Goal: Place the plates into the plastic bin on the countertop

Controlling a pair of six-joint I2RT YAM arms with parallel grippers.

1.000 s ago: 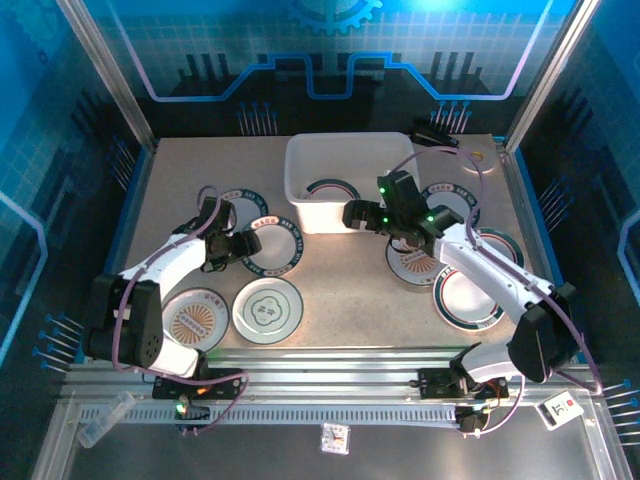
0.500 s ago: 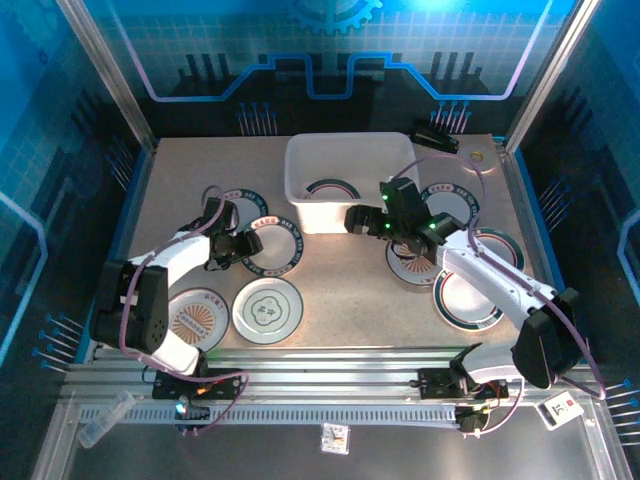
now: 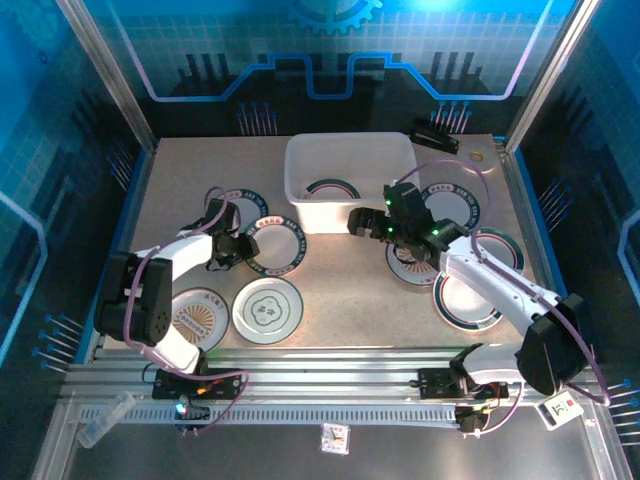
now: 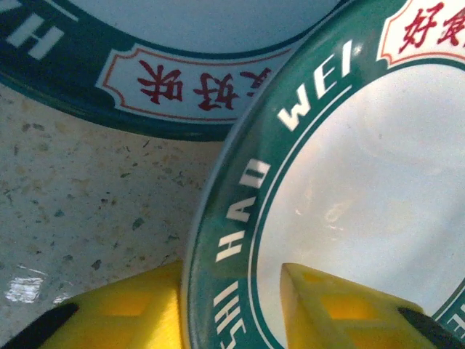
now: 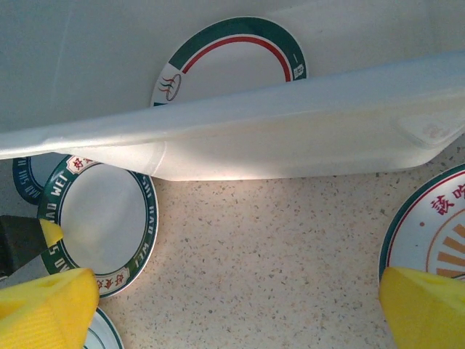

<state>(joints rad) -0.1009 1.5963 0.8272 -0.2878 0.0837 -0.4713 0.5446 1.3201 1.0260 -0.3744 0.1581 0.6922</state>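
Several plates lie on the countertop (image 3: 340, 290), and one plate (image 3: 330, 192) sits inside the plastic bin (image 3: 350, 141). My left gripper (image 3: 237, 248) is at the left edge of a green-rimmed plate (image 3: 275, 245). In the left wrist view its yellow fingers (image 4: 120, 313) straddle that plate's rim (image 4: 221, 283), one tucked under the outer edge and one on the white inside, closing on it. My right gripper (image 3: 358, 222) hangs open over bare countertop just in front of the bin wall (image 5: 290, 145), nothing between its fingers (image 5: 58, 294).
Other plates: one at the far left (image 3: 222, 215), an orange-centred one (image 3: 197, 318), a pale green flower one (image 3: 267, 308), and several to the right (image 3: 467, 297) under the right arm. A small tan ring (image 3: 480, 157) and a black object (image 3: 435, 135) lie at the back right.
My left gripper's jaws have narrowed onto the plate's rim. The right gripper has drifted slightly right and nearer, still wide open.
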